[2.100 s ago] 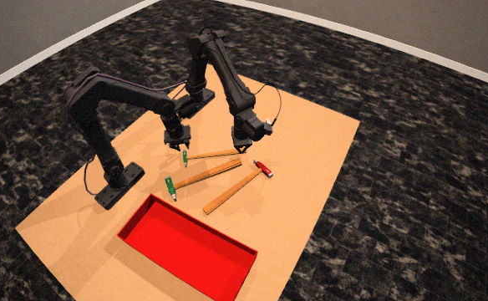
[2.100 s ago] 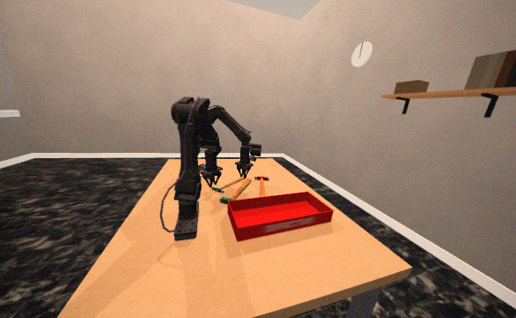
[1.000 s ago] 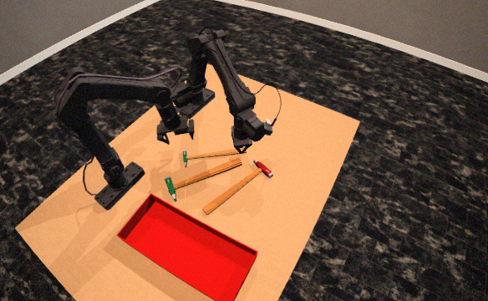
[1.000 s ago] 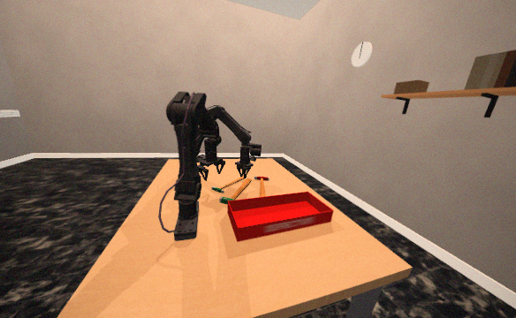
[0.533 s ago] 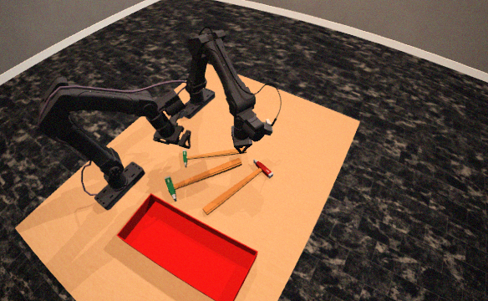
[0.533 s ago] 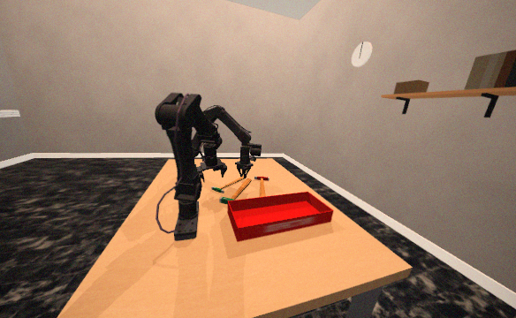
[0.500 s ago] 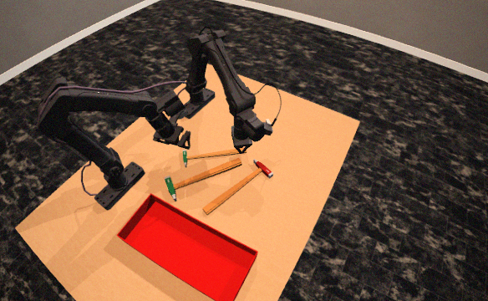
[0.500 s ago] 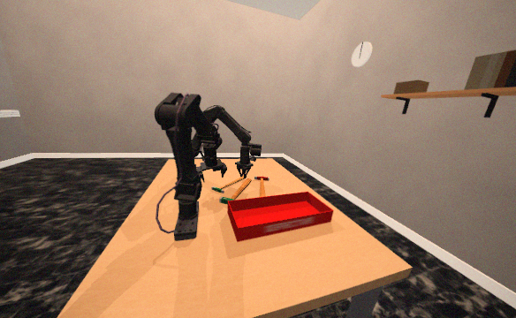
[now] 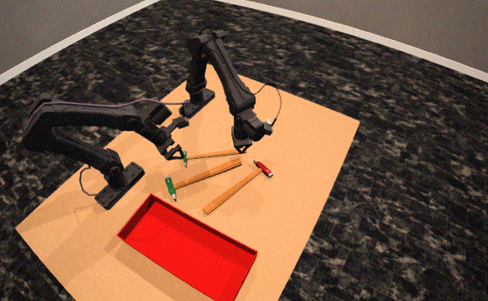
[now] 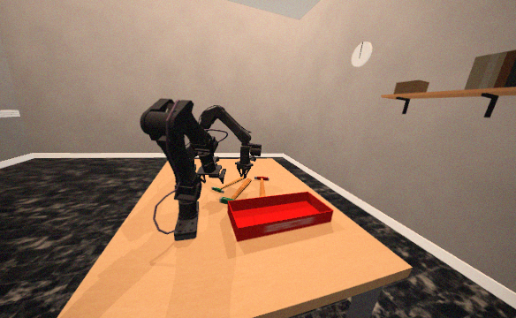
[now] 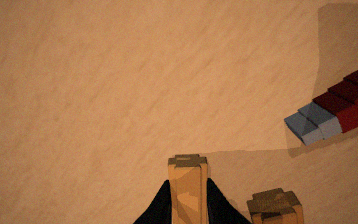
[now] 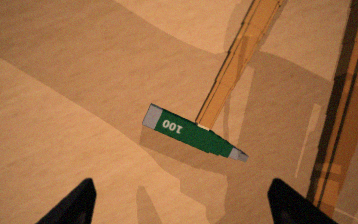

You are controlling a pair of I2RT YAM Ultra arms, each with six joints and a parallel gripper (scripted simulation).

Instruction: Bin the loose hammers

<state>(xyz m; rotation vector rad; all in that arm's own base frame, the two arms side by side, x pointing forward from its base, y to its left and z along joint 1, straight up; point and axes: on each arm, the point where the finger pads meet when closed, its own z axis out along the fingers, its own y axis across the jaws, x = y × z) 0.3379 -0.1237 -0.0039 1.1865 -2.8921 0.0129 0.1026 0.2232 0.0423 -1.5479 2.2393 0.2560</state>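
Left fingers [image 9: 242,150] [image 10: 244,174]: closed on the handle end of the small green-headed hammer [image 9: 215,155] [image 10: 232,183] [image 11: 187,197] [image 12: 192,137], on the far side of the hammers from the red bin [image 9: 202,223] [image 10: 284,226].
Right fingers [image 9: 176,155] [image 10: 213,177]: spread wide, holding nothing, beside that hammer's green head. Whether they touch it, I cannot tell.
Small green hammer: farthest of the three from the bin, outside it.
Large green hammer [image 9: 210,172] [image 10: 241,189] [image 11: 275,204] [image 12: 347,115]: between the small one and the bin, its head near the bin's corner.
Red hammer [image 9: 265,169] [image 10: 259,178] [image 11: 350,100]: outside the bin, handle end toward it, head pointing away.
Bin: nothing inside; it sits on the wooden table [image 9: 311,138] [image 10: 152,274].
Writing: "100" in white on the small green head; no brand is legible.
Step in hand: probably testing the small hammer, one arm steadying the handle while the other lines up on the head.
Next move: likely bring the open fingers squarely around the head, close, and wiggle gently, watching for slight play. A handle slipping in its grip could pass for a loose head.
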